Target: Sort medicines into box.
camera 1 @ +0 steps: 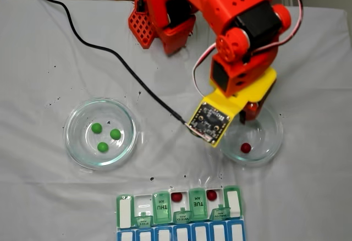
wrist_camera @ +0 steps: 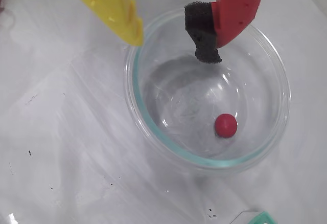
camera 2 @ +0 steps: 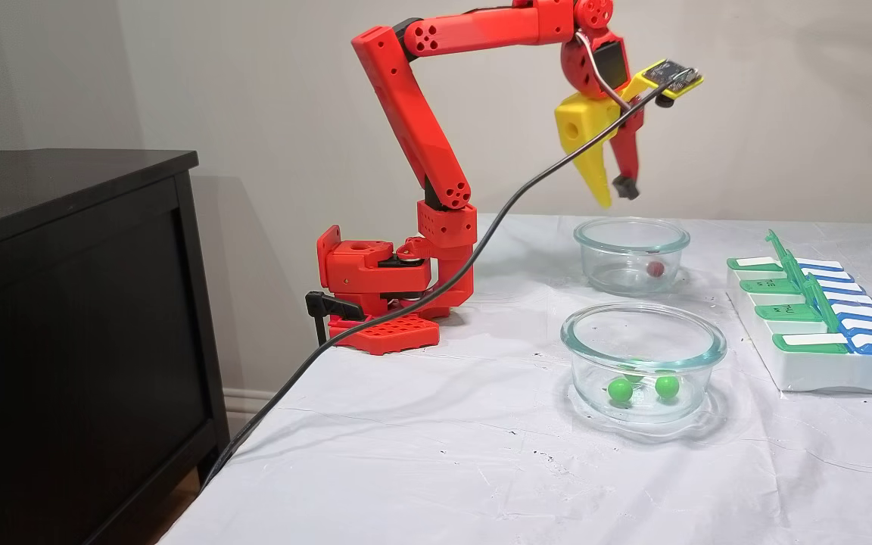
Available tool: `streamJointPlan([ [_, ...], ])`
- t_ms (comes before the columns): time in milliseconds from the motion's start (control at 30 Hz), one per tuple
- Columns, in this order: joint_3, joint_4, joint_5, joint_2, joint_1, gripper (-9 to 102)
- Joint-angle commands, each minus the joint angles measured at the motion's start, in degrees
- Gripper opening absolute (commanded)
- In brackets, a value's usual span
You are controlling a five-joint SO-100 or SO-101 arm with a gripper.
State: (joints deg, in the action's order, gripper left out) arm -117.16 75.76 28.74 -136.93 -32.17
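Empty, parted hand (wrist_camera: 173, 50) above a dish (wrist_camera: 265, 70) holding one red ball (wrist_camera: 226, 125).

One fixed view looks straight down, another from the side – wrist view close above a dish (wrist_camera: 153, 137)

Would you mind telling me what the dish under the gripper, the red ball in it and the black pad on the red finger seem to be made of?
The dish looks like clear glass: see-through, a thick greenish rim, bright glints. The red ball is smooth and slightly glossy, perhaps plastic or a coated candy; the look leaves it open. The black pad looks like matte foam, porous and rough-edged.
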Motion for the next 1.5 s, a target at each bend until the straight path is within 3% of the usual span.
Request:
streamJointPlan([
  [0,-0.3,0.3,6.7,-6.0,-1.6,17],
  [200,-1.9,-6.9,16.9,-3.4,-0.1,16],
  [333,-4.0,-13.1,19.8,-3.0,0.3,17],
  [733,-12.1,-21.4,27.9,-5.4,-4.1,17],
  [1467,-10.9,-31.6,33.3,6.8,-0.8,17],
])
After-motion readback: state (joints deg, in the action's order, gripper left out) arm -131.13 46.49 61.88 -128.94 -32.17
